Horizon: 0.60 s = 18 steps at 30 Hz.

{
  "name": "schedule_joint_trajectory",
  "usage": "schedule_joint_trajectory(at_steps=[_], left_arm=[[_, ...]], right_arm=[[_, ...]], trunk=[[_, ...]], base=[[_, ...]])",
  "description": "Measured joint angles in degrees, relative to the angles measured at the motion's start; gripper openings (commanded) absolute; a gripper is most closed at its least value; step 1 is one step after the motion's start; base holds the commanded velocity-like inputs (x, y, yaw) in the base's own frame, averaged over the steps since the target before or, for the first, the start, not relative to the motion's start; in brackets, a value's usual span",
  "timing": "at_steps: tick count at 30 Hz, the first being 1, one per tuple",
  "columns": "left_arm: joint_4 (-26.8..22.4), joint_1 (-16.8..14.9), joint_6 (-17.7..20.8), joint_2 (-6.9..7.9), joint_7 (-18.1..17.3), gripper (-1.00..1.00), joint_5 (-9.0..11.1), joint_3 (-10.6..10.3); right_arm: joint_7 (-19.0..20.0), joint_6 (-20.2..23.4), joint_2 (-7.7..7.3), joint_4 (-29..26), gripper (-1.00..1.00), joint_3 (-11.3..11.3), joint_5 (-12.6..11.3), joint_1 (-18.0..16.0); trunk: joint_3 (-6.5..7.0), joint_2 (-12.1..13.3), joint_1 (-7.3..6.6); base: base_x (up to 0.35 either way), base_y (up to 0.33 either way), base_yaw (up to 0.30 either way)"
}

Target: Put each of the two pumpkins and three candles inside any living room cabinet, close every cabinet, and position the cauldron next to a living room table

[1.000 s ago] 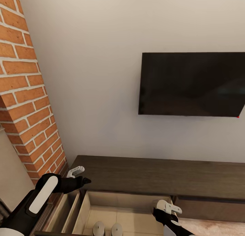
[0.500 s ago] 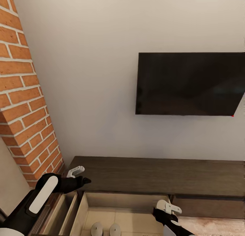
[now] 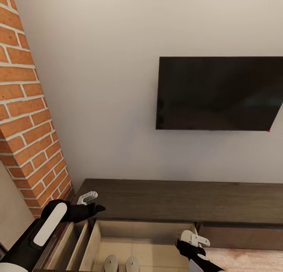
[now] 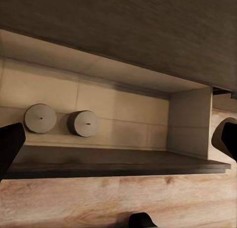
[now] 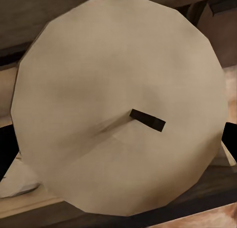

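Note:
The long dark-brown cabinet (image 3: 177, 201) stands against the wall with its left drawer (image 3: 145, 229) pulled out, pale wood inside. Two pale candles (image 3: 112, 263) (image 3: 132, 263) stand upright side by side on the drawer floor. They appear again in the left wrist view as one candle (image 4: 40, 118) beside another candle (image 4: 82, 123). My left gripper (image 3: 93, 202) hangs open over the drawer's left end, its dark fingers (image 4: 10, 145) wide apart with nothing between them. My right gripper (image 3: 195, 240) is above the drawer's right end, shut on a third candle (image 5: 118, 104) whose wick points at the camera.
A black television (image 3: 218, 93) hangs on the white wall above the cabinet. A red brick column (image 3: 27, 119) rises at the left, close to my left arm. The cabinet's right drawer (image 3: 239, 234) is shut. Pale flooring (image 3: 251, 260) lies in front at the right.
The camera has shifted: television and brick column have slid left in the picture. Both arms and the drawer's candles keep their places.

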Motion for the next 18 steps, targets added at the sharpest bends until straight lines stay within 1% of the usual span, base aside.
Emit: schedule_joint_trajectory(at_steps=[11,15,16,18], left_arm=[[-0.1,0.0,0.0,-0.14,0.0,1.0,0.0,0.0],[-1.1,0.0,0.0,-0.1,-0.1,1.0,0.1,0.0],[-1.3,0.0,0.0,-0.1,-0.1,1.0,0.1,0.0],[-1.5,0.0,0.0,-0.09,-0.1,1.0,0.1,0.0]], right_arm=[[-0.2,0.2,0.06,0.0,-1.0,0.0,0.0,0.0],[-0.2,0.4,0.03,0.0,-1.0,0.1,-0.1,0.0],[-0.2,1.2,0.05,0.1,-1.0,0.0,-0.2,0.0],[-0.4,7.5,0.12,0.0,-1.0,-0.1,-0.2,0.0]], trunk=[[-1.98,-4.4,2.42],[-2.7,-6.0,3.3],[-2.88,-6.4,3.52],[-3.24,-7.2,3.96]], base=[[0.0,0.0,0.0],[0.0,0.0,0.0],[0.0,0.0,0.0],[0.0,0.0,0.0]])
